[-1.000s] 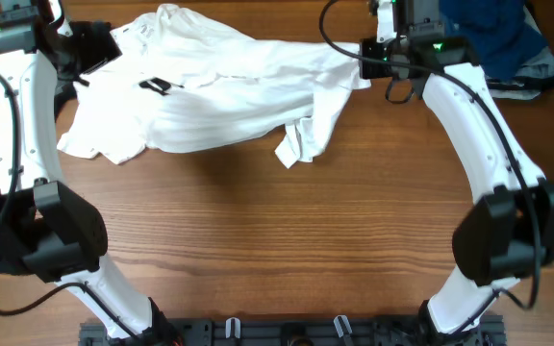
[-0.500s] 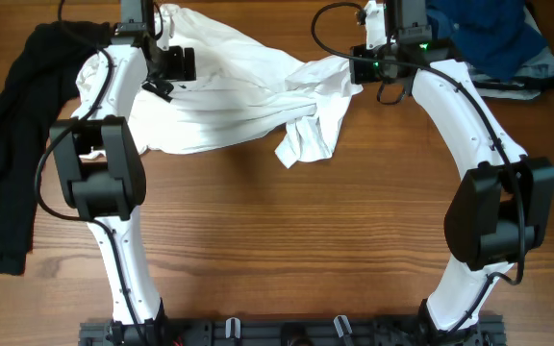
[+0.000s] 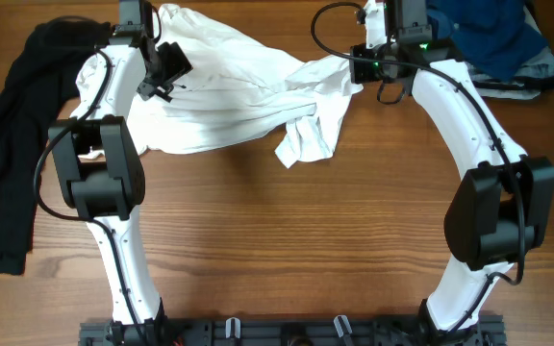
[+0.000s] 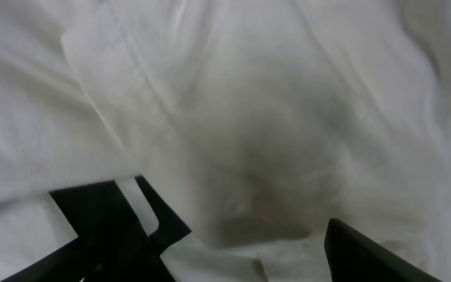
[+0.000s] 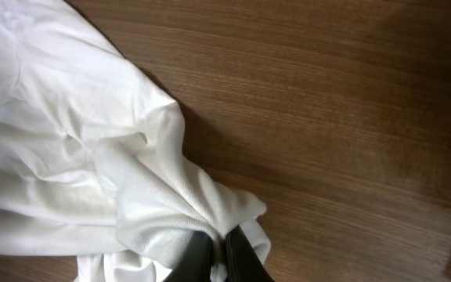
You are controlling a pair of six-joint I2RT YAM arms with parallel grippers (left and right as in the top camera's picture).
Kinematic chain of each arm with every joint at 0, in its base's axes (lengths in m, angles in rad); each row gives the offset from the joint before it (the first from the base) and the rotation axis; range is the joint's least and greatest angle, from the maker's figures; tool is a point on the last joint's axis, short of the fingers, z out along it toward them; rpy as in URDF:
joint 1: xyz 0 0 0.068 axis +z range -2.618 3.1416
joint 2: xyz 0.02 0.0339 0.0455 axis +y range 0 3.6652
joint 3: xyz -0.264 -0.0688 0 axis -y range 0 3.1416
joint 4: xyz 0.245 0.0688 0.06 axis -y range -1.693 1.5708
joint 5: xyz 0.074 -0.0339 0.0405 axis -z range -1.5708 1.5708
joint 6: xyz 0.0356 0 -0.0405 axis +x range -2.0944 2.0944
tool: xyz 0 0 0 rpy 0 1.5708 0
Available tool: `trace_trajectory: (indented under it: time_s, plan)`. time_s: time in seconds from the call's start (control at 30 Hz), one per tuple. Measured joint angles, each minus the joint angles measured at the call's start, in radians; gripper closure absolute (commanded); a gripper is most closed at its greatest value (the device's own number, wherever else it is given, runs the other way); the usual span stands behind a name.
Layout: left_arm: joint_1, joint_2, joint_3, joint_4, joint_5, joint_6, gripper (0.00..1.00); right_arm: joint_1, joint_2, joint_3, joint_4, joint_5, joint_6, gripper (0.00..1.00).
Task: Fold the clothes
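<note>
The white T-shirt (image 3: 243, 101) lies crumpled at the back of the table, bunched into a twisted ridge toward its right side. Its printed mark is hidden under my left gripper (image 3: 168, 73). That gripper hovers over the shirt's upper left part. In the left wrist view its fingers (image 4: 237, 251) are spread wide over white fabric (image 4: 233, 102) and hold nothing. My right gripper (image 3: 358, 65) is shut on the shirt's right edge. In the right wrist view the fingers (image 5: 218, 257) pinch a bunched fold of the shirt (image 5: 131, 188).
A black garment (image 3: 12, 144) lies along the table's left edge. A pile of blue clothes (image 3: 489, 34) sits at the back right corner. The wooden table (image 3: 287, 240) stretches in front of the shirt.
My left arm has swung right, onto the shirt's upper left part, uncovering the black garment. The shirt's left side has drawn in and its middle has bunched. The right gripper has kept its hold.
</note>
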Motion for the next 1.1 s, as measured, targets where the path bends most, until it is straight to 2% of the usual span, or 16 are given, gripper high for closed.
trace_trajectory:
  time_s: [0.13, 0.33, 0.53, 0.73, 0.9, 1.1]
  plan:
    - [0.000, 0.000, 0.000, -0.005, 0.001, -0.063, 0.30, 0.000, 0.000, 0.000, 0.005, 0.000, -0.002, 0.96]
    - [-0.006, 0.037, 0.000, 0.074, 0.004, -0.085, 0.34, 0.000, 0.000, 0.000, 0.004, 0.000, -0.002, 0.96]
    - [-0.036, 0.057, 0.003, 0.178, 0.004, -0.090, 0.42, 0.000, 0.000, 0.000, 0.004, 0.001, -0.002, 0.96]
    - [-0.059, 0.058, 0.003, 0.210, 0.008, -0.090, 0.42, 0.000, 0.000, 0.000, 0.004, 0.001, -0.002, 0.96]
    - [-0.059, 0.054, 0.003, 0.138, 0.015, -0.089, 0.41, 0.000, 0.000, 0.000, 0.004, 0.001, -0.002, 0.96]
    - [-0.040, 0.032, 0.003, 0.139, 0.015, -0.089, 0.40, 0.000, 0.000, 0.000, 0.004, 0.001, -0.002, 0.95]
